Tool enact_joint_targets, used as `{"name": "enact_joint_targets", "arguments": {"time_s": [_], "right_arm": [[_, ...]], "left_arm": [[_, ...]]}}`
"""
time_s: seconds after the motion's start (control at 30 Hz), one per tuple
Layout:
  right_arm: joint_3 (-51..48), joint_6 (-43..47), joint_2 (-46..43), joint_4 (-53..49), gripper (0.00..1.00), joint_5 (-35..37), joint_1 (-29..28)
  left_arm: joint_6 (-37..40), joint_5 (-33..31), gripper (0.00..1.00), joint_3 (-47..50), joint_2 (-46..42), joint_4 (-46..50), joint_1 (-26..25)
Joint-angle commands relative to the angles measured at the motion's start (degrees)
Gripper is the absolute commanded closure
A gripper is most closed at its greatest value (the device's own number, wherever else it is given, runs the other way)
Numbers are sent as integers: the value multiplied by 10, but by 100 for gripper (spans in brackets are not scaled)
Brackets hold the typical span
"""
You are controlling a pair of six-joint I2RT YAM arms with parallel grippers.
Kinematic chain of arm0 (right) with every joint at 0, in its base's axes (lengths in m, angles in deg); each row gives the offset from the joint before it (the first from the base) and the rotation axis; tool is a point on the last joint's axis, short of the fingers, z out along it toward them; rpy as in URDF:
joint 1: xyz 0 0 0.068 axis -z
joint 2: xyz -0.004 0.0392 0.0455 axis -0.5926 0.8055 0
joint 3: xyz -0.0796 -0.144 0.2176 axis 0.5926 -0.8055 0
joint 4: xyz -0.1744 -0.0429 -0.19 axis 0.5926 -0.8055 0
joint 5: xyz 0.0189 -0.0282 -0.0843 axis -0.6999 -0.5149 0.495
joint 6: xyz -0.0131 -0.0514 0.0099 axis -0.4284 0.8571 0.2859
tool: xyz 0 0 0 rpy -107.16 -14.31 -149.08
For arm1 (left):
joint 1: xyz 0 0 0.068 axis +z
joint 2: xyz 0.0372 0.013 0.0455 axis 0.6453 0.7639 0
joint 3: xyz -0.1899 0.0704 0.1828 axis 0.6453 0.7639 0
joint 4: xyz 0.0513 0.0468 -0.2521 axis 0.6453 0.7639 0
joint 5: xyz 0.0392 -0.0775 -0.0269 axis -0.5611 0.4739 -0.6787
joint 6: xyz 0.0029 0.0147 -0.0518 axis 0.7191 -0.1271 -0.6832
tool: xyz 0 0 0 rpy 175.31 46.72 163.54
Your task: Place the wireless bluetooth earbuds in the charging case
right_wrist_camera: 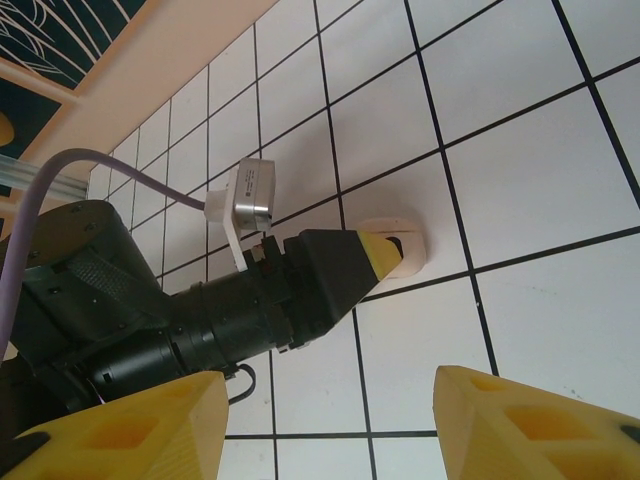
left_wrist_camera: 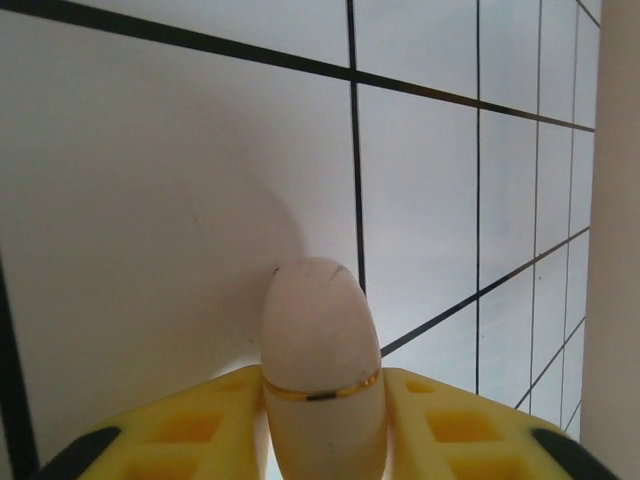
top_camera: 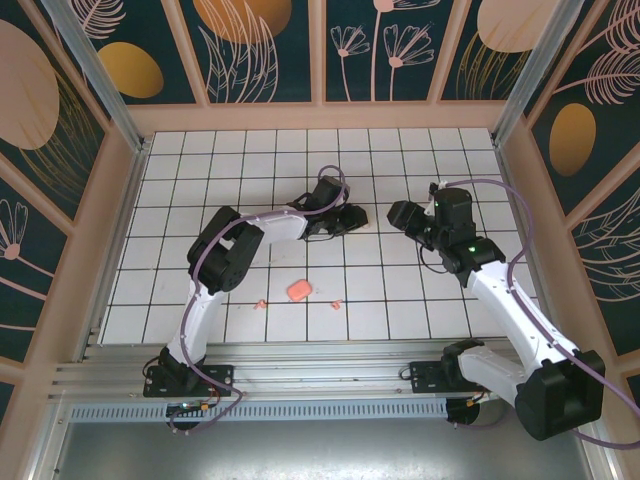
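My left gripper [left_wrist_camera: 325,385] flanks the case [left_wrist_camera: 320,330], gripping or not I cannot tell, my right gripper [right_wrist_camera: 325,385] gapes empty, and the earbuds [top_camera: 262,303] lie on near tiles [top_camera: 400,320], so I'd steady the case first.

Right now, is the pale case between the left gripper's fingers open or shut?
Shut: in the left wrist view the pale case closes flush along its gold band, no gap.
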Motion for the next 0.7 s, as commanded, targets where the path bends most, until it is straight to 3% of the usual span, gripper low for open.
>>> {"name": "enact_joint_targets", "arguments": {"time_s": [0.0,0.43,0.67], "right_arm": [[-6,9,-14,-4,43,-5,5],[2,12,-19,-10,43,-25,7],[24,44,8,-40,43,-72,-5]], "left_arm": [[9,-17,62,-20,3,32,-2],[92,-121,48,14,-116,136,-3],[115,-167,43,127,-248,154,15]]}}
